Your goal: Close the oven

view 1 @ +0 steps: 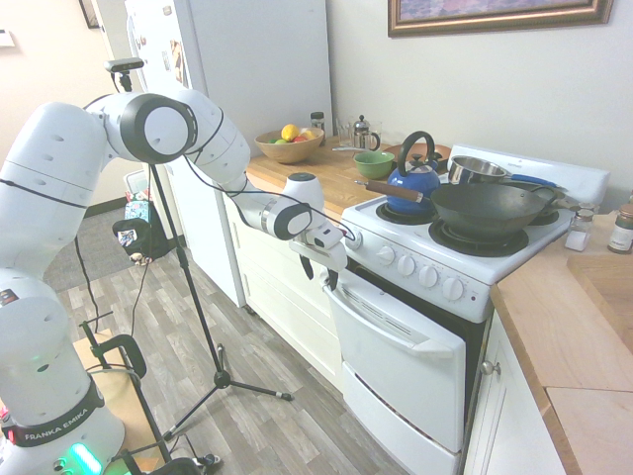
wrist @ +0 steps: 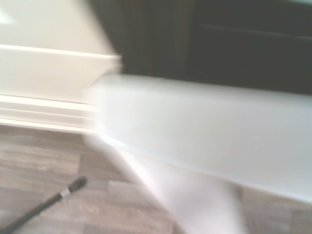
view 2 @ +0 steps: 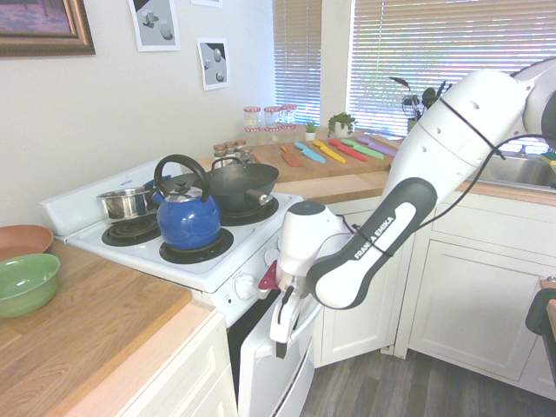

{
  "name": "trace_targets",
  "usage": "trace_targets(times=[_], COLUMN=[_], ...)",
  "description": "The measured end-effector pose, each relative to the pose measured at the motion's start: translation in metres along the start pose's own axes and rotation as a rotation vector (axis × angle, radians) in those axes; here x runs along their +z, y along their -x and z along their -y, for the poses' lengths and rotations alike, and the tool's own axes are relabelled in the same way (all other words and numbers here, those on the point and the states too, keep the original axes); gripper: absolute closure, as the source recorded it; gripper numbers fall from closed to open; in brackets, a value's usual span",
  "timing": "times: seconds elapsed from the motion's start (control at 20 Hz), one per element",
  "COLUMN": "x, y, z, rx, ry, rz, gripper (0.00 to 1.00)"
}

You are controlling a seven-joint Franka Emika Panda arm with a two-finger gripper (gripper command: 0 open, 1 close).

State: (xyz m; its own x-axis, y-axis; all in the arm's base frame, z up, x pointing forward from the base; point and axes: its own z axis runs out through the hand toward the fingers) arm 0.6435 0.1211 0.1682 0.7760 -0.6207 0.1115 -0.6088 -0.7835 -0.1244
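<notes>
Closing oven door [view 1: 420, 374], ajar | claw [view 1: 319, 274] spread by its top corner | I'd push the outer face near handle [view 1: 388, 334] centre, slowly, until flush.

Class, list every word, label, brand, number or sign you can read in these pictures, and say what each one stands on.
"FRANKA EMIKA": on the robot arm, in both exterior views.
Too small to read: the label on the spice jar at the right edge, and any marks around the stove knobs.
The wrist view shows no text.
</notes>
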Motion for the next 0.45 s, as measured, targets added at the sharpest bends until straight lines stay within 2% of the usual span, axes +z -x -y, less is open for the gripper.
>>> trace_targets(times=[0.15,0.3,0.45], x=[-0.017,-0.070,-0.115], y=[-0.004,-0.011,-0.009], z=[0.001,-0.018,-0.061], rx=[0.006,0.016,-0.011], ry=[-0.012,-0.025,0.053], rz=[-0.007,-0.017,0.002], gripper=[0.00,0.00,0.00])
